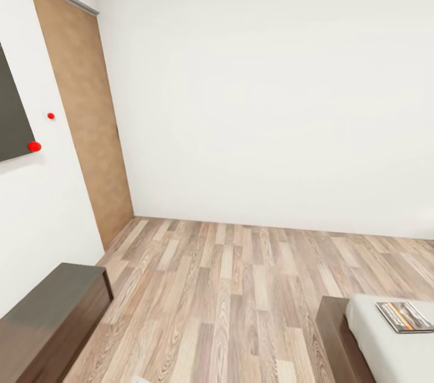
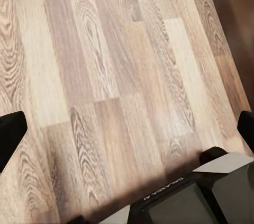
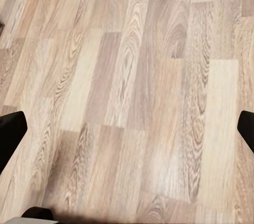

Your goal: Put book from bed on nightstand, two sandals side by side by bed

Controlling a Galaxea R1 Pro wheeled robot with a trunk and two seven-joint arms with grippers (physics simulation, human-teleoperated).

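Note:
The book [image 1: 405,316] lies flat on the corner of the bed [image 1: 386,360], at the lower right of the head view. It has a dark cover with an orange band. The pale mattress rests on a dark brown frame [image 1: 333,333]. My left gripper [image 2: 127,134] is open over bare plank floor, its dark fingertips [image 2: 10,134] far apart. My right gripper [image 3: 127,134] is also open above the floor, with nothing between its fingertips [image 3: 10,135]. The sandals and the nightstand are out of view.
A long low dark cabinet [image 1: 48,322] stands along the left wall under a dark screen [image 1: 11,111]. A brown door [image 1: 84,111] is beyond it. Wood-plank floor [image 1: 229,286] runs between cabinet and bed. My own base [image 2: 190,197] appears in the left wrist view.

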